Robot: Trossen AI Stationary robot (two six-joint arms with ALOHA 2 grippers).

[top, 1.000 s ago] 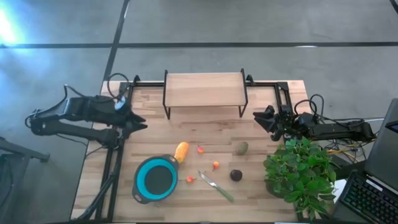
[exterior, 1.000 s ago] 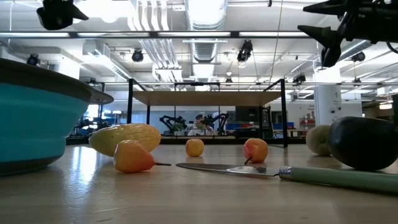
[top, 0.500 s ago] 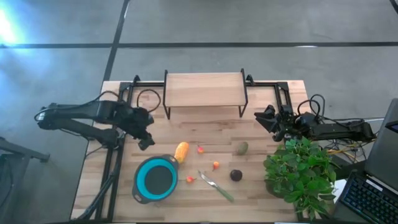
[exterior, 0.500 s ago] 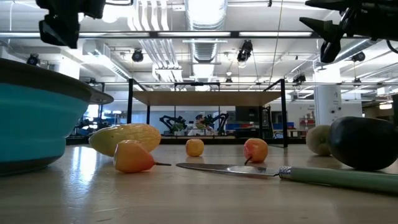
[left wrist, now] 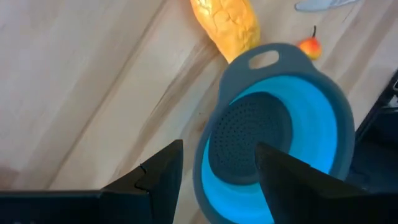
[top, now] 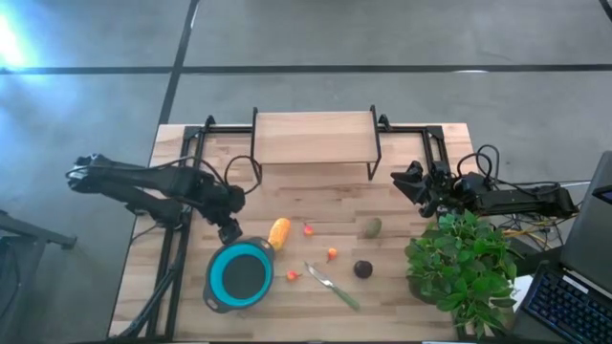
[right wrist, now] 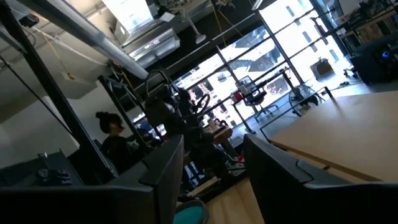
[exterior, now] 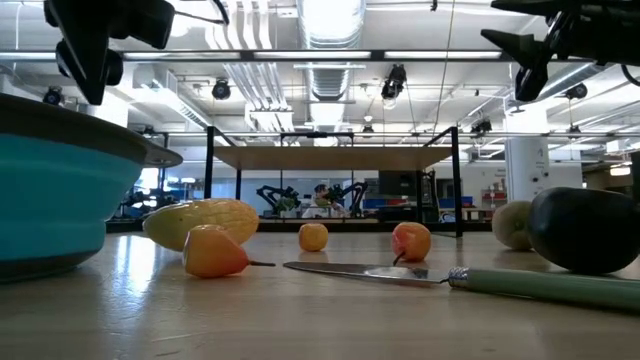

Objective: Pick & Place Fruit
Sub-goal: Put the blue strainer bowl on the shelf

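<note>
The elongated orange-yellow fruit [top: 278,232] lies on the table beside the blue bowl [top: 240,276] and shows in the left wrist view [left wrist: 227,23]. The olive-green oval fruit [top: 372,227], the dark round fruit [top: 363,269] and tiny red-orange pieces [top: 331,254] lie to its right. My left gripper [top: 229,232] hangs open above the table just left of the yellow fruit, over the bowl's far rim [left wrist: 264,59]. My right gripper [top: 409,186] waits open, raised near the table's right edge.
A green-handled knife [top: 332,286] lies near the bowl. A wooden shelf on a black frame [top: 314,139] stands at the far edge. A potted plant [top: 461,266] fills the near right corner. Bare wood lies between the shelf and the fruit.
My left arm has swung toward the near side, ending beside the yellow fruit above the bowl, and it has come down lower. The fruit, bowl and knife have stayed put. The right arm has barely moved.
</note>
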